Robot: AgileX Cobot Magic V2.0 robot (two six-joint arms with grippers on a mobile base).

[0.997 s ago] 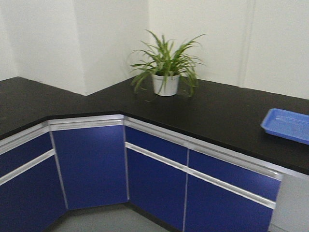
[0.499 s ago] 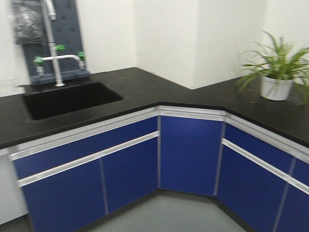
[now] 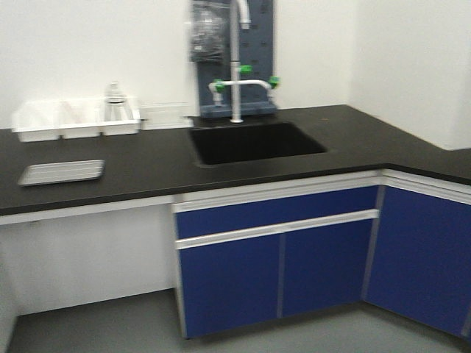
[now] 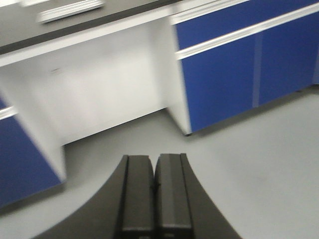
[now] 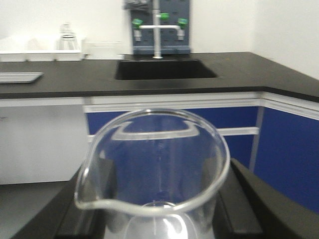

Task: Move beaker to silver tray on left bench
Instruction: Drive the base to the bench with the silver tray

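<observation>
Beaker (image 5: pixel 149 164), apparently upright, in right tool (image 5: pixel 159 214).

Bright even light, motion blur; beaker (image 5: pixel 152 164) unfocused

White walls (image 3: pixel 88 44), plain, meeting at a corner on the right. Matte black counter (image 3: pixel 147 169) runs along them and bends at that corner. Black sink (image 3: pixel 254 143) recessed in the counter. White faucet (image 3: pixel 235 73) with green knobs behind it, in front of a grey pegboard (image 3: pixel 261 44) on the wall. Below: blue cabinet doors (image 3: pixel 280 272) with pale metal rails, white panel (image 3: pixel 88 254) to their left. Grey floor (image 3: pixel 96 323). Light even and soft; front view slightly blurred.
</observation>
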